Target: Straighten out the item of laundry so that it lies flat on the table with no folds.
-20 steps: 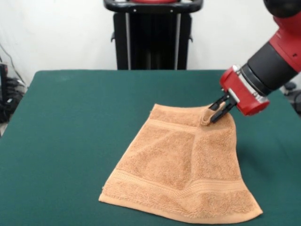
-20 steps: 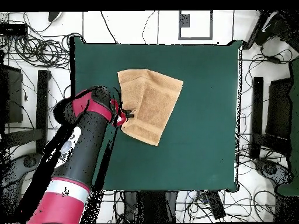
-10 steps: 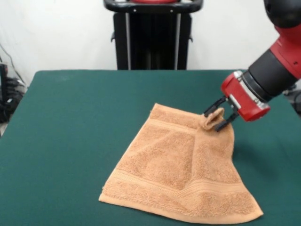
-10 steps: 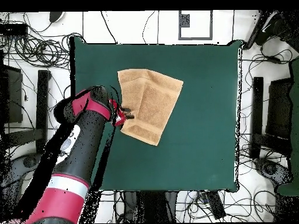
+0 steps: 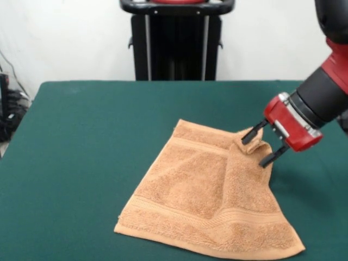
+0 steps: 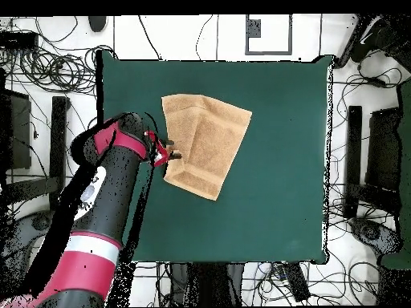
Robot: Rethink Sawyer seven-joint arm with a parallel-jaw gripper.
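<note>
mostly bare green table [image 5: 81, 141] [image 6: 281, 192]

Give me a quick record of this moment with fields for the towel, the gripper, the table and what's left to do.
towel: the towel lies mostly spread on the table, with one corner curled up at the gripper's side
gripper: the gripper is open, fingers either side of the curled corner, not clamped on it
table: the table is dark green, much wider than the towel
overhead check: the towel sits skewed, the gripper at its edge
left to do: the curled corner likely still needs flattening
</note>
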